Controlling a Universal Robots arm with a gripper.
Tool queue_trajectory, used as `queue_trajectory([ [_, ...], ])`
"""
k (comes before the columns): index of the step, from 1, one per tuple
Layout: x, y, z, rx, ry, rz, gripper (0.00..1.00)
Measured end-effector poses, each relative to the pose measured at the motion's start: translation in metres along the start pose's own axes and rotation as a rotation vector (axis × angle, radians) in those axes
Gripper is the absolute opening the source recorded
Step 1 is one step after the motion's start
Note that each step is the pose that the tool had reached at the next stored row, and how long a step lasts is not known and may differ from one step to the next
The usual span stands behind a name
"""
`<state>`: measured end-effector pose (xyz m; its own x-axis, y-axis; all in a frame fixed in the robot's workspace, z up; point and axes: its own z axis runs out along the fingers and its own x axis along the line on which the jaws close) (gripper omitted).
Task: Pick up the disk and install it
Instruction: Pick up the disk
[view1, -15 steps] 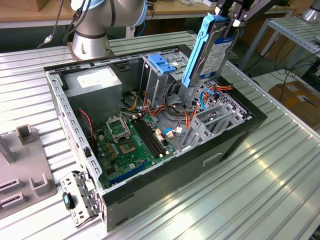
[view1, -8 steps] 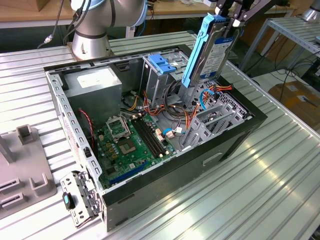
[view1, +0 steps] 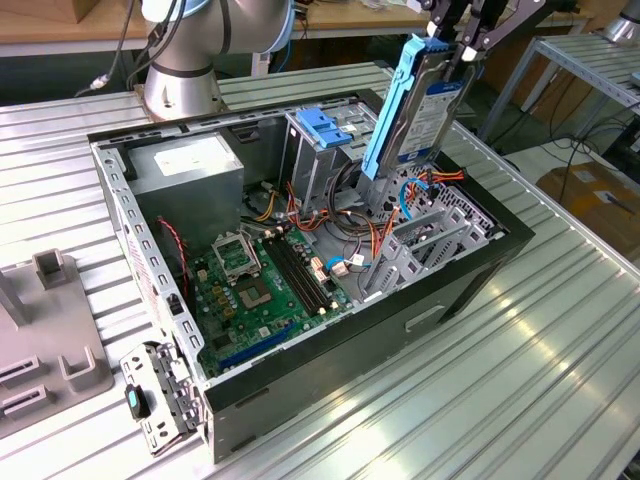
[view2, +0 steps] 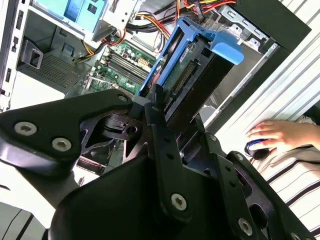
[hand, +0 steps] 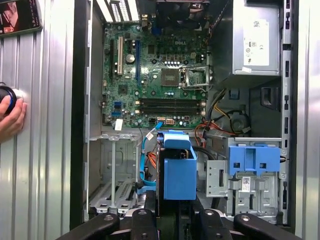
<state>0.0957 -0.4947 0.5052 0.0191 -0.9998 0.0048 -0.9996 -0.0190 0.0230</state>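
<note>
disk (view1: 418, 110) clamped in jaws, upright above open computer case (view1: 450, 292)

Bright light; sharp focus — glaring table (view1: 545, 360)

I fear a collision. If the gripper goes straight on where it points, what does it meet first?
Likely the cables in the case, touched by the disk that the gripper holds. Depth is unclear: the metal bay might come first.

A dark flat hard drive in a bright blue plastic carrier (view1: 418, 110) hangs tilted, on end, in the gripper (view1: 455, 50).
</note>
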Motion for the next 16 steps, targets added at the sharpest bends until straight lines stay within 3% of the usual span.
queue_trajectory([
  [16, 0.0007, -0.0001, 0.0029, 0.0000, 0.0000, 0.000, 0.35],
])
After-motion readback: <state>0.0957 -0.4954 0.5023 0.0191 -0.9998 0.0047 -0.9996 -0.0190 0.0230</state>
